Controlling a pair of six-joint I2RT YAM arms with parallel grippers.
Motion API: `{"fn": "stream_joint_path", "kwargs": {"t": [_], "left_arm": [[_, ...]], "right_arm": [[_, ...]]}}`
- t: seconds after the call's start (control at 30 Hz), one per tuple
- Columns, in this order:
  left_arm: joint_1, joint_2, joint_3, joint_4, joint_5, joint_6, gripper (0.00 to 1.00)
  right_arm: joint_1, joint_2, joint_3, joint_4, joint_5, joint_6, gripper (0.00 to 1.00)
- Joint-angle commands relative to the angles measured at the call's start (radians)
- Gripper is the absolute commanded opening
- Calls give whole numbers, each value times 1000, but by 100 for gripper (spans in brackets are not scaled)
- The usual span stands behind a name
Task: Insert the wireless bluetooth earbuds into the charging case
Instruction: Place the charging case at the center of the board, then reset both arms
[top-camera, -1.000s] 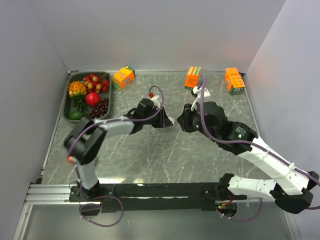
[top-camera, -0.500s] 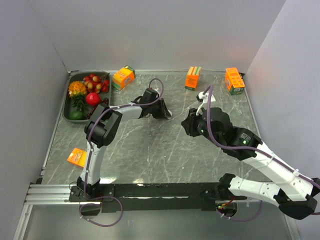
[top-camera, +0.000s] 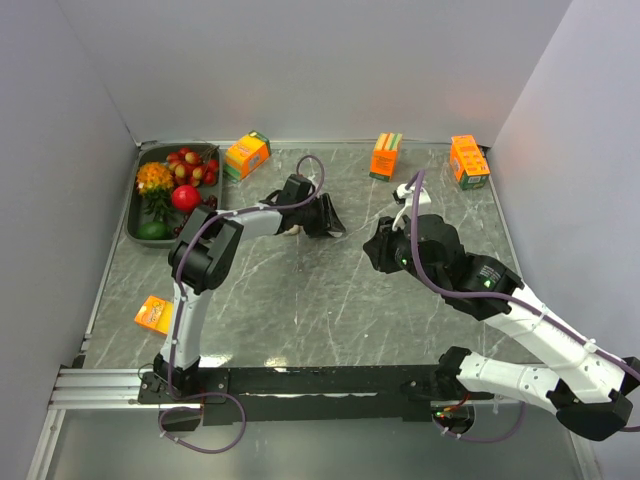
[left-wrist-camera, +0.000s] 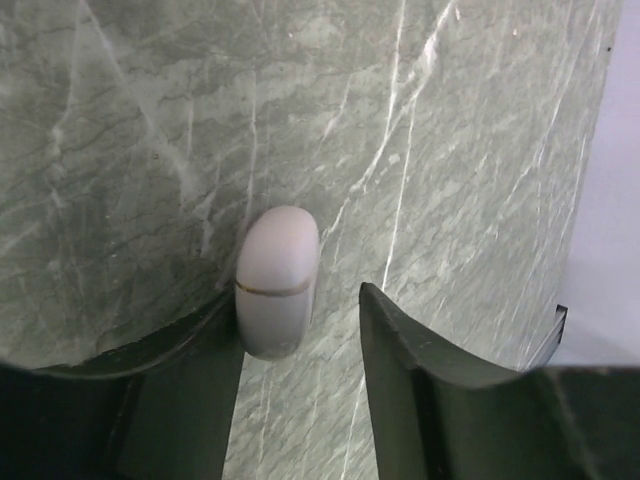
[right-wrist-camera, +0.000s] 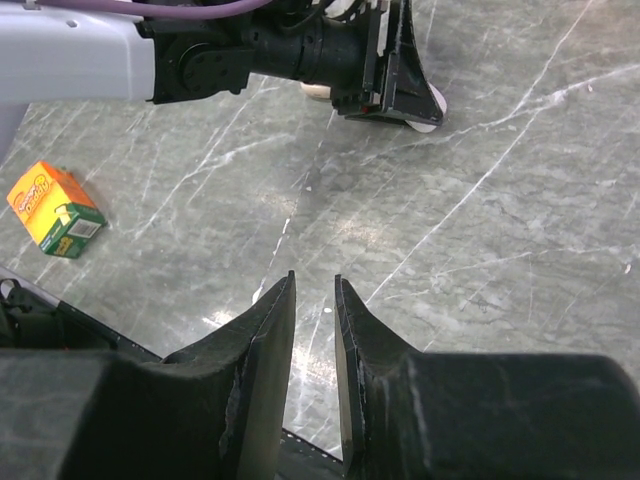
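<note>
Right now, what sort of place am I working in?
Probably a robot test booth: plain grey walls box in a marble-patterned table, both arms are bolted to a rail at its near edge, and the props are a tray of fruit and small orange cartons.

Likely lab: plain-walled booth, marble tabletop, bolted robot arms.
</note>
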Motion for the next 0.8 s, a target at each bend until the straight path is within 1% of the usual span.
{"fn": "stream_joint_path", "kwargs": {"t": [0.0,0.07,0.1,0.17,0.6,0.7,0.77], "left_arm": [[0,-13,-59,-56,-17,17,57],[1,-24,-69,-56,-19,18,59],[1,-29,-82,-56,-20,20,67],[1,-44,-97,-55,-20,20,68],[4,-219,-264,-79,-77,55,70],[-5,-285,-275,-136,-112,66,69],[-28,-390,-286,-218,-173,115,69]], "right_arm": [[-8,-9,4,35,4,2,30],[-8,-10,7,33,7,4,30],[-8,-13,7,32,7,5,31],[-9,-15,7,30,8,7,31],[-9,-44,-32,45,-7,34,31],[-9,-55,-39,48,-6,33,31],[-9,-62,-40,48,-3,22,31]]}}
